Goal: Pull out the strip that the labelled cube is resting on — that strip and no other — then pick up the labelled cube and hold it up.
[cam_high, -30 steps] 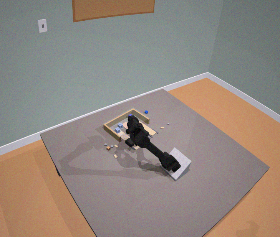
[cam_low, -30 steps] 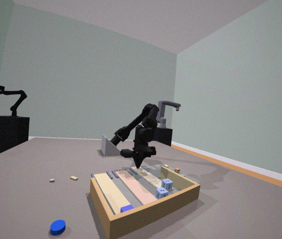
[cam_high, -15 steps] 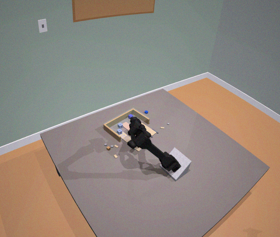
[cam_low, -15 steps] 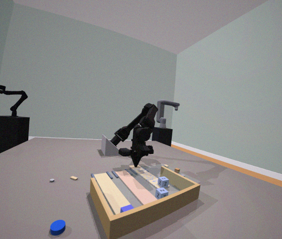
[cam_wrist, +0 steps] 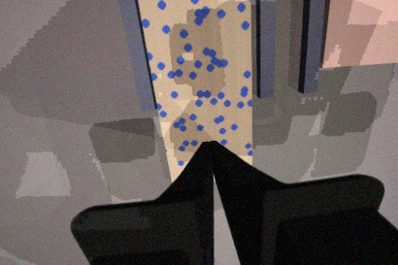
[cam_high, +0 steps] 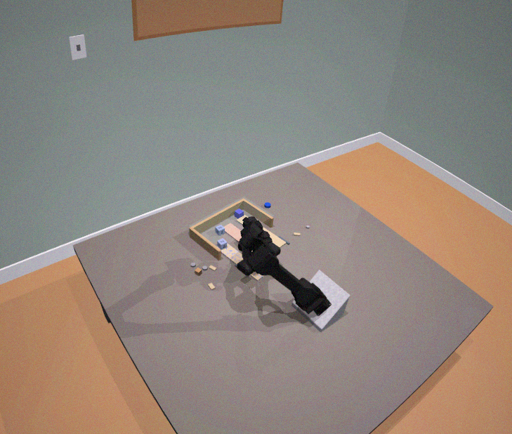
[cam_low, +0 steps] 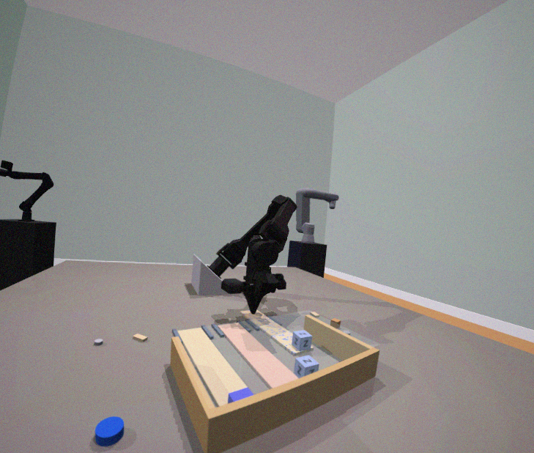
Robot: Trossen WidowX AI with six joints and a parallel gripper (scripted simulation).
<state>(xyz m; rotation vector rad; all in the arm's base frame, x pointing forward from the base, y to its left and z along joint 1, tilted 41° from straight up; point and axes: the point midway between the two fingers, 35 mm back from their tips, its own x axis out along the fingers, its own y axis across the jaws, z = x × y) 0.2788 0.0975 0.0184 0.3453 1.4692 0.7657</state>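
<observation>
My gripper point(cam_low: 253, 312) point(cam_wrist: 210, 148) is shut and empty, pointing down. Its tips are at the near end of the cream strip with blue speckles point(cam_high: 232, 253) point(cam_low: 276, 333) point(cam_wrist: 214, 112); contact is not clear. This strip sticks out past the open front of the tray. A light blue cube marked Z point(cam_high: 222, 243) point(cam_low: 301, 340) rests at its inner end. Another light blue Z cube point(cam_high: 220, 229) point(cam_low: 305, 365) stands farther in, beside the pink strip point(cam_high: 233, 232) point(cam_low: 252, 355) point(cam_wrist: 364, 39). A dark blue cube point(cam_high: 239, 213) point(cam_low: 240, 395) is by the plain cream strip point(cam_high: 274, 237) point(cam_low: 208, 361).
The wooden tray point(cam_high: 206, 244) point(cam_low: 296, 399) has walls on three sides. Dark guide rails point(cam_wrist: 266, 34) flank the strips. A blue disc point(cam_high: 267, 205) point(cam_low: 109, 431) lies outside the tray. A small orange cube point(cam_high: 198, 270) point(cam_low: 335, 322) and several small bits lie on the other side.
</observation>
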